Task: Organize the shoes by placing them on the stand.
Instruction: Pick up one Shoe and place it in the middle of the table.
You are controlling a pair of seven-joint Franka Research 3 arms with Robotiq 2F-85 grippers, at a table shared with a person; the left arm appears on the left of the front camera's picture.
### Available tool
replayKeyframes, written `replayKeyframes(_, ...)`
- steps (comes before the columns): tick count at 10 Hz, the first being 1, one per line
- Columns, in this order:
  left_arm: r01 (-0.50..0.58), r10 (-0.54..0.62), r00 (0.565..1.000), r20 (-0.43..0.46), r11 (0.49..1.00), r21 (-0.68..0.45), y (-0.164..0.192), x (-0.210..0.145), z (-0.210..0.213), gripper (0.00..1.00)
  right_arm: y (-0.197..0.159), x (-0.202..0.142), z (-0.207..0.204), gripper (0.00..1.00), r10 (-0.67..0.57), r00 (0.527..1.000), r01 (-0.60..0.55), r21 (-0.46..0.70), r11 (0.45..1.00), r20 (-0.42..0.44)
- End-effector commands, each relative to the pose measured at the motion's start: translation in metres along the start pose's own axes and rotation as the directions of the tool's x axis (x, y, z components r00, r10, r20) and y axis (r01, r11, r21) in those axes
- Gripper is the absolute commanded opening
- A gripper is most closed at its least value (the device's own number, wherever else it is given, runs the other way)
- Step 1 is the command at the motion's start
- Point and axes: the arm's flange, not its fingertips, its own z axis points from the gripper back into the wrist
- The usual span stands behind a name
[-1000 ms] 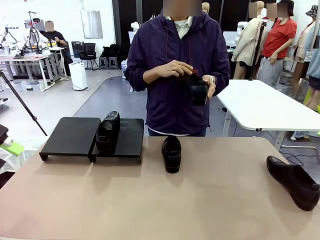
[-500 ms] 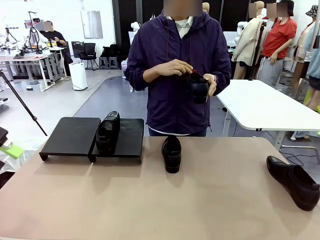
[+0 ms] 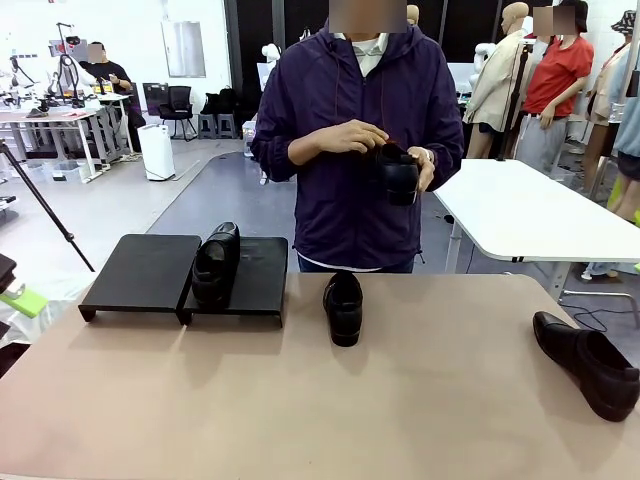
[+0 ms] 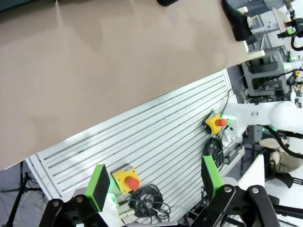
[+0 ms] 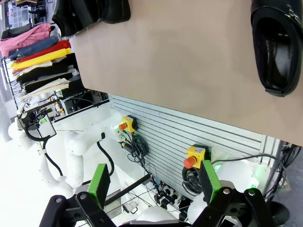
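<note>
Sitting on low matte-black two-panel stand: one glossy black leather loafer. 2nd loafer is lying mid tan desk, 3rd loafer at right edge, 4th loafer in person's grip. L hand & R hand are hanging spread, empty. Risk: R arm clipping 3rd, knocking it off.

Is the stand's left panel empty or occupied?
Empty: the matte-black left panel is bare; the glossy black loafer sits on the right panel.
</note>
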Motion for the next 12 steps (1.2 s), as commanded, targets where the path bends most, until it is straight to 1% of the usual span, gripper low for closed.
replayKeyframes(1, 0.005, -0.005, 1.0, -0.008, 1.0, 0.003, 0.002, 0.001, 0.004, 1.0, 0.0, 0.0, 0.0, 1.0, 0.0, 1.0, 0.0, 0.0, 1.0, 0.0)
replayKeyframes(2, 0.005, -0.005, 1.0, -0.008, 1.0, 0.003, 0.002, 0.001, 0.004, 1.0, 0.011, 0.013, -0.02, 1.0, 0.029, 1.0, -0.03, -0.154, 0.988, -0.01)
replayKeyframes(3, 0.005, -0.005, 1.0, -0.008, 1.0, 0.003, 0.002, 0.001, 0.004, 1.0, 0.012, 0.027, -0.035, 1.0, 0.058, 0.998, -0.057, -0.264, 0.963, -0.004)
replayKeyframes(4, 0.005, -0.005, 1.0, -0.008, 1.0, 0.003, 0.002, 0.001, 0.004, 1.0, 0.006, 0.041, -0.04, 1.0, 0.054, 0.997, -0.028, -0.362, 0.932, 0.063)
replayKeyframes(5, 0.005, -0.005, 1.0, -0.008, 1.0, 0.003, 0.002, 0.001, 0.004, 1.0, -0.001, 0.055, -0.044, 1.0, 0.062, 0.987, 0.015, -0.479, 0.878, 0.145)
replayKeyframes(6, 0.005, -0.005, 1.0, -0.008, 1.0, 0.003, 0.002, 0.001, 0.004, 1.0, -0.009, 0.063, -0.054, 1.0, 0.071, 0.979, 0.049, -0.557, 0.829, 0.193)
replayKeyframes(7, 0.005, -0.005, 1.0, -0.008, 1.0, 0.003, 0.002, 0.001, 0.004, 1.0, -0.02, 0.073, -0.065, 1.0, 0.091, 0.976, 0.047, -0.601, 0.798, 0.197)
replayKeyframes(8, 0.005, -0.005, 1.0, -0.008, 1.0, 0.003, 0.002, 0.001, 0.004, 1.0, -0.029, 0.078, -0.072, 1.0, 0.128, 0.967, 0.03, -0.602, 0.798, 0.219)
replayKeyframes(10, 0.005, -0.005, 1.0, -0.008, 1.0, 0.003, 0.002, 0.001, 0.004, 1.0, -0.046, 0.09, -0.078, 1.0, 0.152, 0.937, 0.061, -0.575, 0.816, 0.314)
replayKeyframes(11, 0.005, -0.005, 1.0, -0.008, 1.0, 0.003, 0.002, 0.001, 0.004, 1.0, -0.05, 0.089, -0.08, 1.0, 0.146, 0.918, 0.087, -0.546, 0.833, 0.369)
replayKeyframes(12, 0.005, -0.005, 1.0, -0.008, 1.0, 0.003, 0.002, 0.001, 0.004, 1.0, -0.043, 0.086, -0.071, 1.0, 0.151, 0.956, 0.03, -0.597, 0.802, 0.251)
